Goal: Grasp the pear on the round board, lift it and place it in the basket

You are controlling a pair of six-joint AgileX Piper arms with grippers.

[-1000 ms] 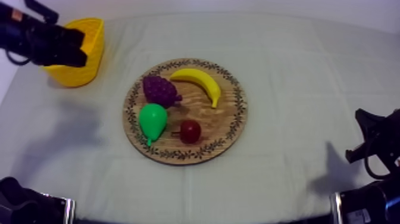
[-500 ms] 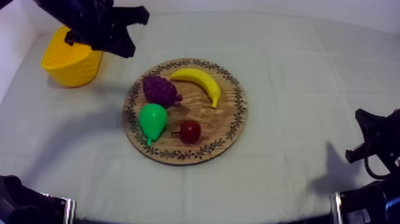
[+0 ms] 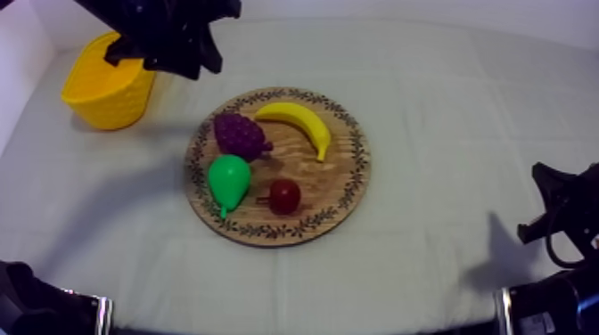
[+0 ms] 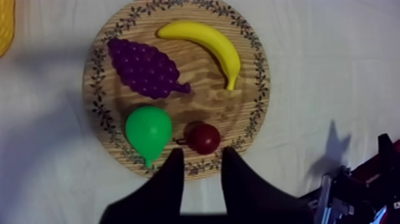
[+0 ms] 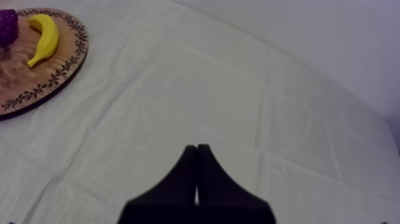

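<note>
At the lower left of the round wooden board (image 3: pixel 360 162), just left of centre in the top view:

- Pear (image 3: pixel 228 182). Smooth, bright green and teardrop-shaped. It lies on its side with the narrow end toward the board's near rim.
- Small red fruit (image 3: pixel 284 196). Round and glossy, with a short stem. It sits just beside the pear, on the pear's right.
- Bunch of grapes (image 3: pixel 241 135). Purple and knobbly, it tapers to a point and sits just behind the pear.
- Banana (image 3: pixel 299 123). Yellow and curved, on the far half of the board.
- Board. Pale grained wood with a dark leaf-pattern band round the rim.
- Yellow basket (image 3: pixel 107 89). A ribbed plastic tub at the upper left of the frame, well apart from the board.
- Cloth (image 3: pixel 428 80). Grey-white and lightly creased.
- Left gripper (image 4: pixel 202 152). The arm enters at the upper left of the top view, raised between basket and board. The black fingers are spread with nothing between them. In the left wrist view they point at the rim near the pear and red fruit.
- Right gripper (image 5: pixel 197 148). Low at the right edge of the top view, well clear of the board. The fingers are pressed together into a narrow wedge over bare cloth.
</note>
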